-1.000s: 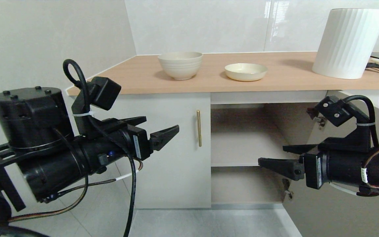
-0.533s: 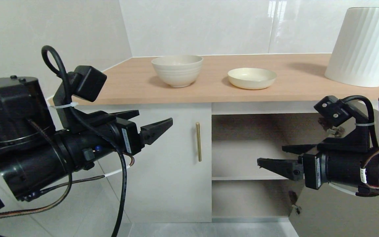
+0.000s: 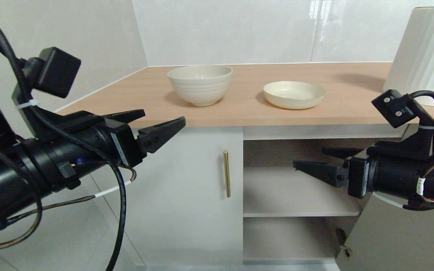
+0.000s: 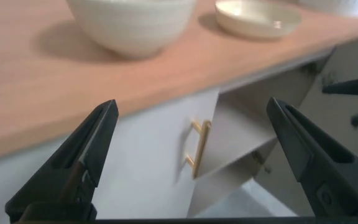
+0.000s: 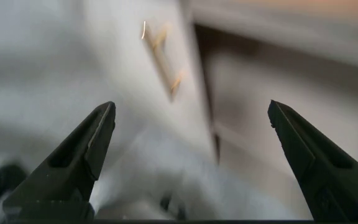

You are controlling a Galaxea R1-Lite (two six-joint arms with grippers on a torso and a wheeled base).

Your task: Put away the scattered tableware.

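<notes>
cabinet [image 3: 269,150] right bay open (shelf [image 3: 296,195] splits it) | left door [image 3: 187,195] shut

The white ribbed container [image 3: 426,52] runs off the head view's right edge; the bowl [image 4: 132,25] is cropped at its rim in the left wrist view; the cabinet handle [image 5: 161,59] blurs in the right wrist view.

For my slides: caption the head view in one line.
Open left gripper and right gripper face counter bearing bowl and dish.
</notes>
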